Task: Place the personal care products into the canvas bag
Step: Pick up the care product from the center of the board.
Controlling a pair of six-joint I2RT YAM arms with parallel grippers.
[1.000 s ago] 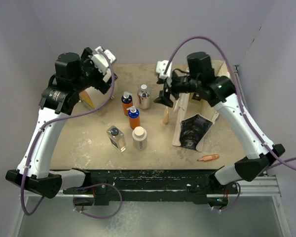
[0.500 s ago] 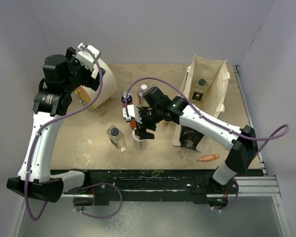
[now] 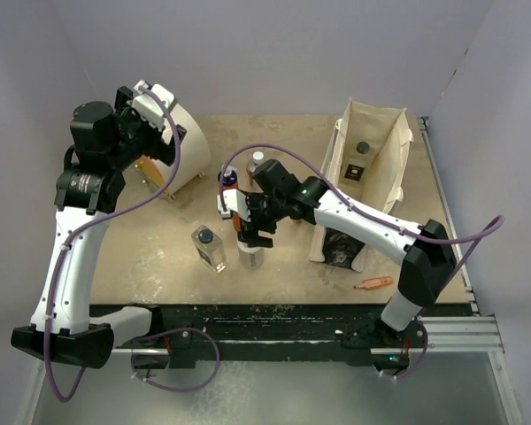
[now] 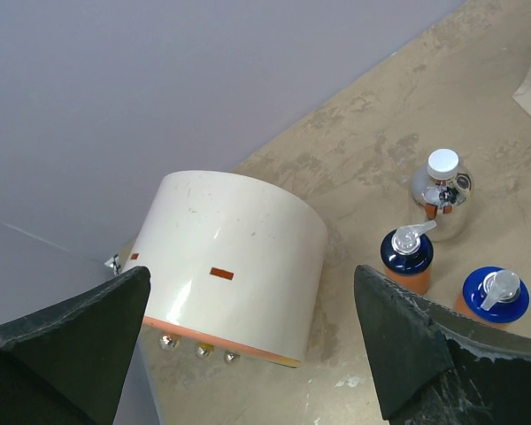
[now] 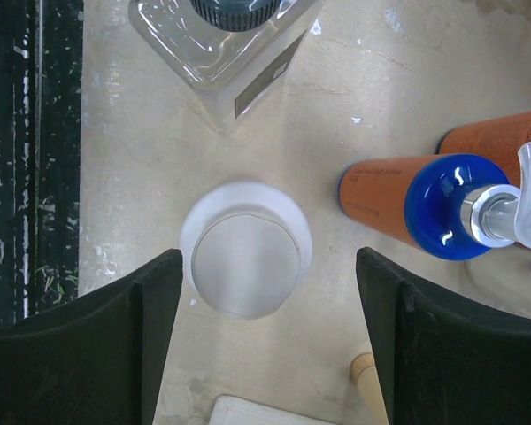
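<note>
Hanging wide open, empty, above the cream-white bottle (image 5: 245,261) at lower centre, the right tool (image 3: 252,232) faces five waiting on the tabletop (image 3: 150,248), clear bottle (image 3: 209,248), orange pair (image 5: 380,199) and silver bottle (image 3: 257,163) among them; one black-capped bottle (image 3: 362,150) sits in the canvas bag (image 3: 396,150) upper right; the left tool (image 4: 252,292) gapes empty upper left.

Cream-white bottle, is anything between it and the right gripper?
Nothing visible. The right gripper is open directly over the cream-white bottle; the blue-capped orange bottle and the clear square bottle stand apart from it, off to the sides.
</note>
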